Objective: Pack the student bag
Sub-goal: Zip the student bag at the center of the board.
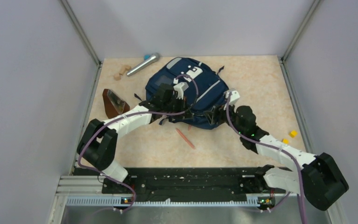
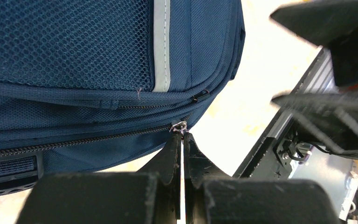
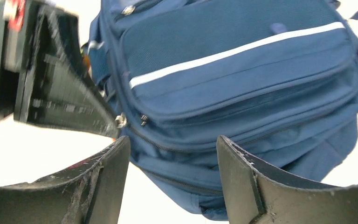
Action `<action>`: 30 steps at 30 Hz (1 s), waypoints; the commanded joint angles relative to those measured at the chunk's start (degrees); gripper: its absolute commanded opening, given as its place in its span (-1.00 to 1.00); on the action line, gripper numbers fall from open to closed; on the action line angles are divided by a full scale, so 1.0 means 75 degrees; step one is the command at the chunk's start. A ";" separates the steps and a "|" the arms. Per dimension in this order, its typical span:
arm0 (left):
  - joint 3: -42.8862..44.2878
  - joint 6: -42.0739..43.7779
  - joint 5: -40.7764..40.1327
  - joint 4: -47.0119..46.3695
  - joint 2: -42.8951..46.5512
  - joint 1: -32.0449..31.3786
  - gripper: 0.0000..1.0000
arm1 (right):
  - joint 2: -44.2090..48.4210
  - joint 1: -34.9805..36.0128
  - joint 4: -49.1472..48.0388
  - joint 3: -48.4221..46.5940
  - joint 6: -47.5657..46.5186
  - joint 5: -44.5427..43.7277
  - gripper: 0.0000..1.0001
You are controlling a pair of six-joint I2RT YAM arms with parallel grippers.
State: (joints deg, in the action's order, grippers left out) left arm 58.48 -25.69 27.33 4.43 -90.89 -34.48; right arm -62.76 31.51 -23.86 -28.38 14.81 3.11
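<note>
Soft navy-blue fabric backpack (image 1: 205, 79) likely sags; left claw (image 2: 182, 137) pinches its metal zipper pull (image 2: 179, 126) at 6 o'clock; right claw (image 3: 172, 142) gapes open.

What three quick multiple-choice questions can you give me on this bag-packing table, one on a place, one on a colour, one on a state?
1. Where does the microphone lie relative to the student bag?
A. Beyond it, toward the far left
B. In front of it
C. On top of it

2. What colour are the small blocks near the right edge of the table?
A. Green
B. Yellow
C. Blue

3. How is the left tool?
A. Wide open
B. Out of view
C. Shut on the zipper pull

Answers: 1 A, it lies by the far-left corner; 2 B, both look yellow; 3 C, the left wrist view shows it closed on the pull.
</note>
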 commanded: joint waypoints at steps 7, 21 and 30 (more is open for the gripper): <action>0.0637 -0.0391 0.1236 0.0115 -0.0075 0.0223 -1.00 | -0.0608 0.1816 -0.1522 0.0429 -0.1925 -0.0361 0.23; 0.0640 -0.0471 0.1267 0.0196 -0.0080 0.0237 -1.00 | -0.2152 0.2432 -0.1671 -0.0423 -0.1686 -0.1770 -0.16; 0.0681 -0.0512 0.1254 0.0136 -0.0115 0.0232 -1.00 | -0.2943 0.2595 -0.1468 -0.1005 -0.1705 -0.1998 -0.23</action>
State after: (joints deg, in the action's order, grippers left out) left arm 60.66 -28.42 32.03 7.90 -92.55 -32.25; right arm -82.65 49.89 -33.12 -32.14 2.13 -9.56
